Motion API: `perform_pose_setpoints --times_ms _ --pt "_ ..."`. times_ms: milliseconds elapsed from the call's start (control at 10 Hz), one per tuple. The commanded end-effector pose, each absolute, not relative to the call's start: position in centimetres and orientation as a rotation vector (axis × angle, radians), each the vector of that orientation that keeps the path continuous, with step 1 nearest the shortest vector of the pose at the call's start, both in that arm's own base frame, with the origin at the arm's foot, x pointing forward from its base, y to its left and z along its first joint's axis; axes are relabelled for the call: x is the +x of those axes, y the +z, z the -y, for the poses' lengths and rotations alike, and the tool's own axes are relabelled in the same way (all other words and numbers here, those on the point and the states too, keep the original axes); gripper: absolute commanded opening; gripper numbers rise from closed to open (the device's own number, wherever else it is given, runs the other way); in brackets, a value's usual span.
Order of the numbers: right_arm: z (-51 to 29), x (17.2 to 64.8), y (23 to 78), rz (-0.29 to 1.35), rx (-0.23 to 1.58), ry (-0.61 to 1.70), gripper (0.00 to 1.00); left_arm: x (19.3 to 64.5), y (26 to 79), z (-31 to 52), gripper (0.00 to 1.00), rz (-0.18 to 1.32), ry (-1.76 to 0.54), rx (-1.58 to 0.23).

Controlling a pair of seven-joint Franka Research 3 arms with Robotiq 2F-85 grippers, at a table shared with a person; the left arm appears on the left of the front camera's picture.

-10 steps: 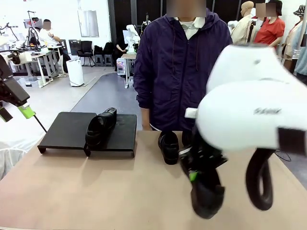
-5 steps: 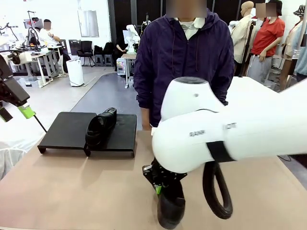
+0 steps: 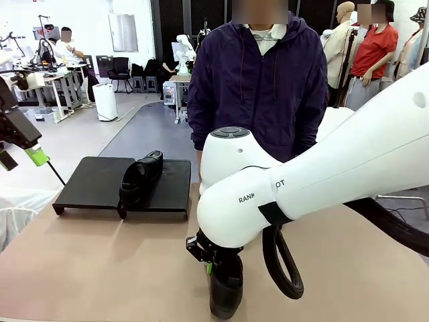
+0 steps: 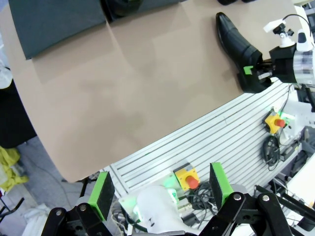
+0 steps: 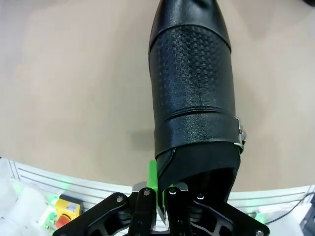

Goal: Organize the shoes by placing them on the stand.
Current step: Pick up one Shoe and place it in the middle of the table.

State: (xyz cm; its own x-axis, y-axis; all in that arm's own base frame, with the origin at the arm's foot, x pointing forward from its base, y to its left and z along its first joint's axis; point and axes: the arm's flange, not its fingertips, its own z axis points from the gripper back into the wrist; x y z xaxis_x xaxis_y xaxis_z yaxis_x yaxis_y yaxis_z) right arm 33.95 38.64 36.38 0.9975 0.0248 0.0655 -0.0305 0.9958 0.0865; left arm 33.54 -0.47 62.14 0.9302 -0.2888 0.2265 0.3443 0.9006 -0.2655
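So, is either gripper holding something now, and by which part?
The right gripper is shut on a black shoe, pinching the rim of its opening at the heel end. The open left gripper holds nothing.

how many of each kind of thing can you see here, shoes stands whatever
shoes: 4, one shoe on the stand, one shoe in the right claw, two at the far side of the table
stands: 1
total: 5, though the right arm hides part of the table
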Motion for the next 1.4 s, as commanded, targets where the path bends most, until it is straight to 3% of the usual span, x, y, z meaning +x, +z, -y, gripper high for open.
perform_pose_setpoints --times_ms 0,100,200,300,600,1000,1300 --pt "-40.2 34.6 36.7 0.114 0.083 -0.002 0.00 33.4 62.3 0.6 1.00 0.193 -0.321 -0.328" --pt "-40.3 34.8 36.6 0.103 0.089 -0.006 0.11 33.4 62.3 0.6 1.00 0.193 -0.321 -0.328" --pt "-40.4 34.9 36.4 0.108 0.087 -0.004 0.69 33.4 62.3 0.6 1.00 0.193 -0.321 -0.328" --pt "-40.4 34.9 36.4 0.106 0.088 0.000 1.00 33.4 62.3 0.6 1.00 0.193 -0.321 -0.328" --pt "-39.6 34.6 37.6 0.102 0.122 0.015 1.00 33.4 62.3 0.6 1.00 0.193 -0.321 -0.328" --pt "-32.0 33.5 47.4 0.035 0.267 0.099 1.00 33.4 62.3 0.6 1.00 0.193 -0.321 -0.328" --pt "-21.4 31.4 55.3 0.080 0.291 0.043 1.00 33.4 62.3 0.6 1.00 0.193 -0.321 -0.328"
